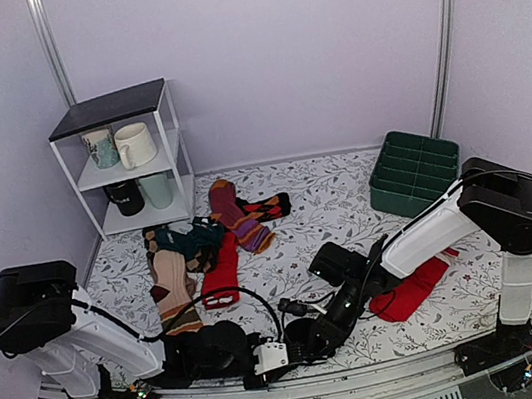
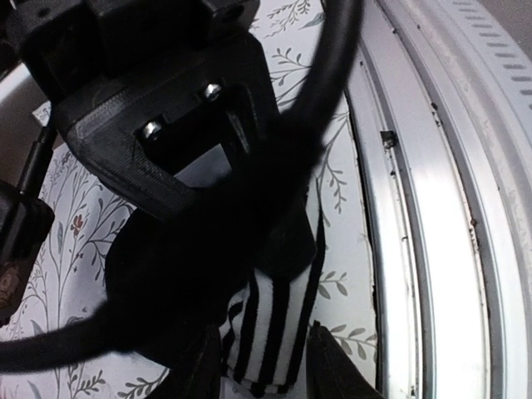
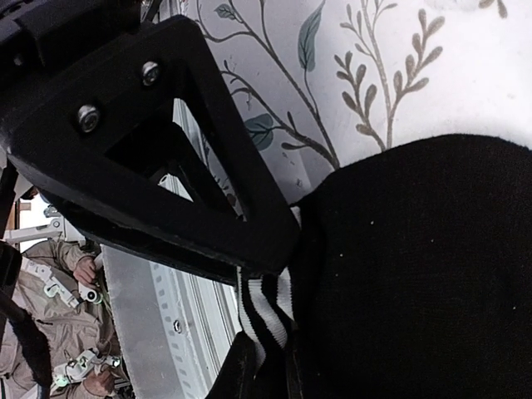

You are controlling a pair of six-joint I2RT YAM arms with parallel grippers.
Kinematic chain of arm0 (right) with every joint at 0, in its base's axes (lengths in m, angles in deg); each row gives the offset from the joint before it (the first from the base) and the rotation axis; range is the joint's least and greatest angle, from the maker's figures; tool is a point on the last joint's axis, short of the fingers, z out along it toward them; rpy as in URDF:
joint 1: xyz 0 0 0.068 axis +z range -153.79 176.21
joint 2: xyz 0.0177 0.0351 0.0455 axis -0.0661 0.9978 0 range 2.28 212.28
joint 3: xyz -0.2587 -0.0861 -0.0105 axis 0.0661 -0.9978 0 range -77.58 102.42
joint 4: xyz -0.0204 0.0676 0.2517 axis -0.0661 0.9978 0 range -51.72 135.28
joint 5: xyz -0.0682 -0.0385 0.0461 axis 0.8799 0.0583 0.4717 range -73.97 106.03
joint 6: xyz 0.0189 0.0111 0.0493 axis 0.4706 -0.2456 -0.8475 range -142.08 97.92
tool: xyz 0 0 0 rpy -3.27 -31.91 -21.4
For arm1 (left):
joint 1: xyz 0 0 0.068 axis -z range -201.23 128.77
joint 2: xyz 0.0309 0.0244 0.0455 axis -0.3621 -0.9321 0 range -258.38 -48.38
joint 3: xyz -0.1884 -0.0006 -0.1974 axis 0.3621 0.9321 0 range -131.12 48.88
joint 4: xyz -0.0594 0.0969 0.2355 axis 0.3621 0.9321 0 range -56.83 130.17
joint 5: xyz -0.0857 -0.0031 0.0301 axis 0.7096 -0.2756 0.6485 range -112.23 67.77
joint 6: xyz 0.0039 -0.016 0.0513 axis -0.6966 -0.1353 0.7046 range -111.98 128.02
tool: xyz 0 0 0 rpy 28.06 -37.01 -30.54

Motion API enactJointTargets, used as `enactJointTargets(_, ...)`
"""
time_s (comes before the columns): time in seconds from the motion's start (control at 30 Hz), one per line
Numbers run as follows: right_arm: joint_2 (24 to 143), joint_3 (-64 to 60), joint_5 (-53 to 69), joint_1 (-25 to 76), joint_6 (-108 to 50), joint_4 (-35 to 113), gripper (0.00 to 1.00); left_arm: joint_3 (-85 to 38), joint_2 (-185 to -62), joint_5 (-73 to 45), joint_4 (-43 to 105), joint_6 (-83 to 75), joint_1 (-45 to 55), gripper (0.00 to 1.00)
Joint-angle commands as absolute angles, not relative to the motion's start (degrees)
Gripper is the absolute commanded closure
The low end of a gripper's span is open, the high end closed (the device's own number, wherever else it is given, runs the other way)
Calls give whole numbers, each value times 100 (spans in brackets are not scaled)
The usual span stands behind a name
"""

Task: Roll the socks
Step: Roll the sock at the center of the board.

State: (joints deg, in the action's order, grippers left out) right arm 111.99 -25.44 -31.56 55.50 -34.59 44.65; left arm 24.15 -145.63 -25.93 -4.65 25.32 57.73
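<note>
Left wrist view: the left claw (image 2: 262,376) straddles the socks (image 2: 268,328) at their striped cuff, though I cannot tell if it grips; the right claw (image 3: 264,370) is pinched tight on them, by the table's (image 2: 337,179) near edge

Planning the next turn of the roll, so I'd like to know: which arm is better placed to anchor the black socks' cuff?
Right, probably. The right fingers are pinched shut on the striped cuff of the socks; the left fingers only flank it, grip unclear.
</note>
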Motion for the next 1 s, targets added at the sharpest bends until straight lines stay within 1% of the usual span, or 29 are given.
enactJointTargets(0.0,11596,-2799,-2830,5562,-3538,5006,92,2365,-14671,-2608,-519,2490,5853,66)
enactJointTargets(0.1,11618,-2799,-2850,5557,-3543,4990,92,2334,-14706,-2610,-469,2459,5844,78)
enactJointTargets(0.17,11619,-2801,-2873,5557,-3552,4969,92,2323,-14724,-2576,-397,2397,5846,94)
enactJointTargets(0.2,11614,-2810,-2892,5550,-3552,4948,92,2317,-14728,-2552,-367,2356,5849,100)
enactJointTargets(0.33,11466,-2927,-2752,5542,-3594,4563,90,2310,-14665,-2431,-123,2136,5826,100)
enactJointTargets(0.43,11182,-3034,-2259,5501,-3638,3993,76,2248,-14642,-2224,271,1754,5738,100)
enactJointTargets(0.5,10916,-3148,-1862,5473,-3549,3543,73,2195,-14659,-2046,589,1493,5647,100)
enactJointTargets(0.6,10238,-3577,-1412,5442,-3354,2454,67,2156,-14677,-1669,887,1179,5484,100)
enactJointTargets(0.7,9292,-4039,-892,5446,-2852,1744,65,2088,-14751,-1380,1106,975,5327,100)
enactJointTargets(0.83,8251,-5101,-346,5604,-1994,568,63,1882,-14942,-1114,1457,789,5201,100)
enactJointTargets(0.9,7976,-5554,-27,5924,-1492,234,61,1842,-15019,-946,1526,711,5131,100)
enactJointTargets(0.97,7951,-5734,99,6211,-1273,242,61,1832,-15082,-774,1550,615,5008,100)
